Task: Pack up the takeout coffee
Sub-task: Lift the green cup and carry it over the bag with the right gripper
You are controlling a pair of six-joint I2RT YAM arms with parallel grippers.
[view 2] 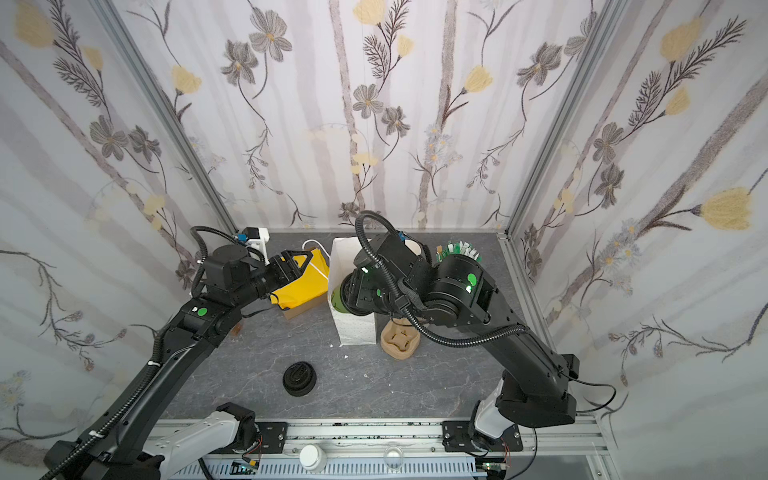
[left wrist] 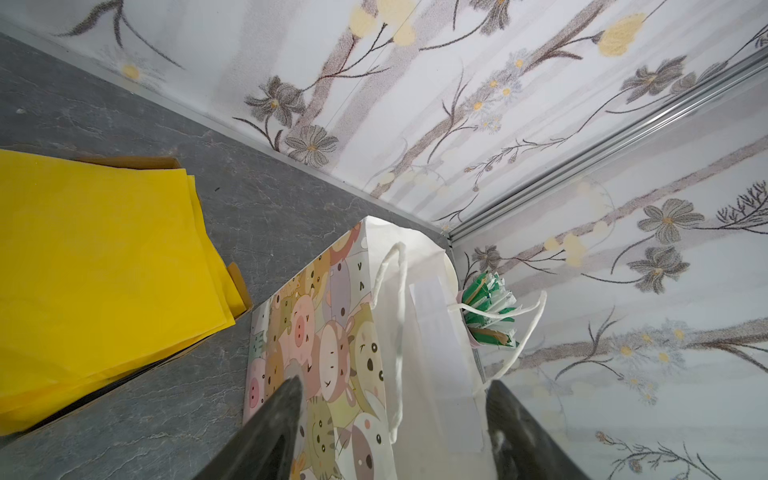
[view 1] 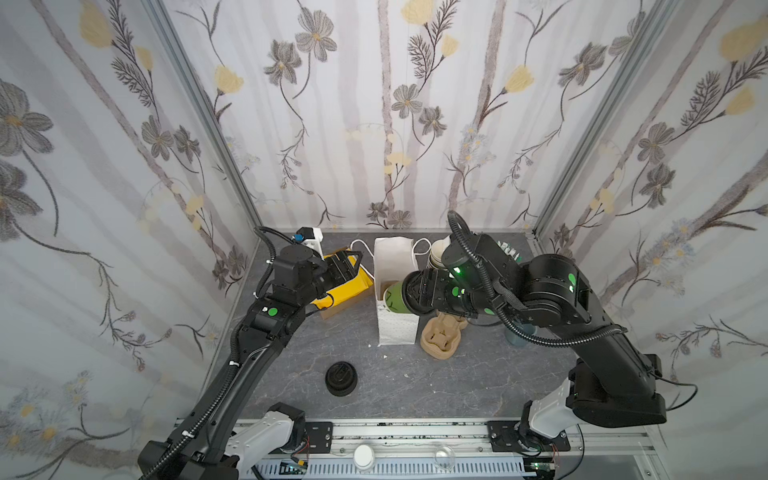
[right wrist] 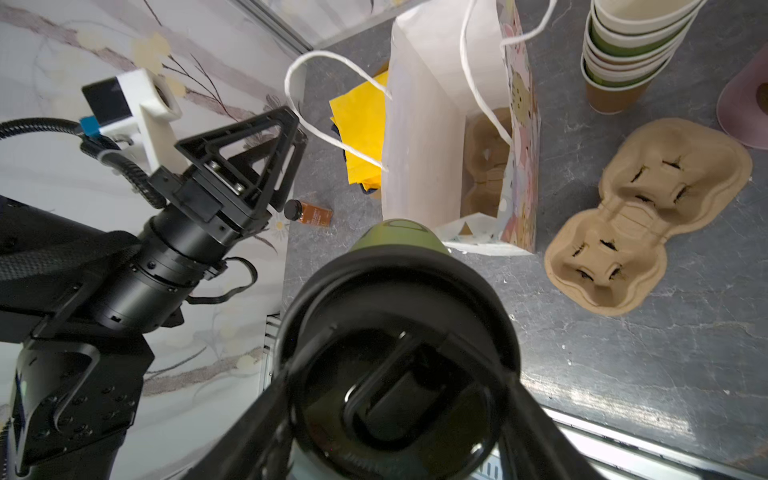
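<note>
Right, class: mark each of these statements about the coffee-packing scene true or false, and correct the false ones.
1. The right pincer grips the olive paper coffee cup with a black plastic lid. True.
2. The stack of black plastic lids sits inside the white paper bag. False: it stands on the grey table, apart from the bag.
3. A brown moulded-pulp cup carrier lies on the table beside the bag. True.
4. The left pincer holds the yellow paper sheets. False: it is open and empty.
5. The bag lies flat. False: it stands upright, mouth open.
</note>
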